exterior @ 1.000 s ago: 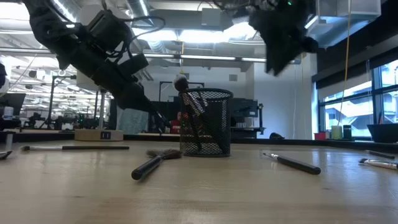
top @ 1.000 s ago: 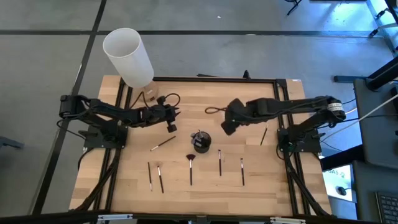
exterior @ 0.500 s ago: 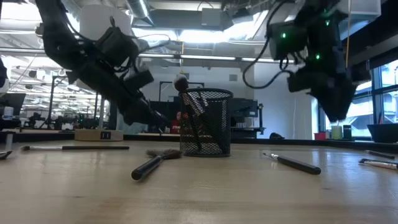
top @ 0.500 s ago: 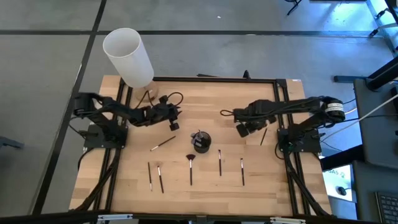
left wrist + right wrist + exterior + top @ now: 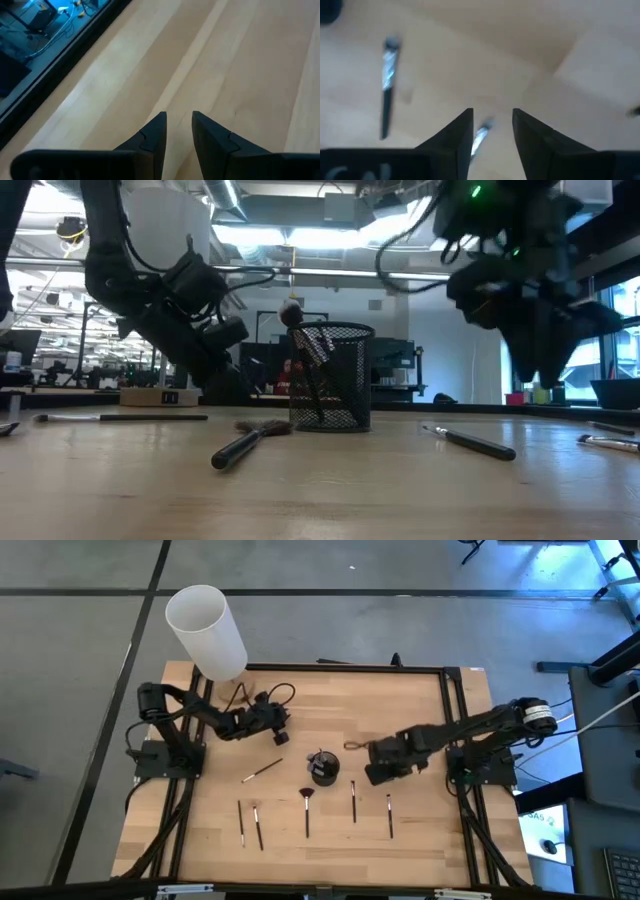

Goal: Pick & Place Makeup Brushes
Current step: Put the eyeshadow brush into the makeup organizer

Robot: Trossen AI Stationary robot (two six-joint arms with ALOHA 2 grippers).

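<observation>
1. Several makeup brushes lie on the wooden surface in the high view: five in a front row (one fan-shaped), each with its long axis running front to back, and one more brush lying slanted, left of the black mesh cup. The right hand hangs just beside the cup, above the far ends of the two right-most brushes and. The left hand waits at the back left, well apart from the row.

2. In the low view the cup stands upright with some brush handles already inside, and a dark-handled brush lies in front of it. The right arm comes down to the right of the cup.

3. In the left wrist view the left hand shows a narrow gap between its fingers, with nothing inside; only bare wood is below.

4. In the right wrist view the right hand is open by a moderate gap and empty. One brush tip shows exactly between the fingers, and another brush lies to one side.

5. My judgement: the step is to reach for that brush. To do it well, the hand should descend straight, keep the fingers across the handle (not along it), and close on the middle of the handle so it does not tip.
</observation>
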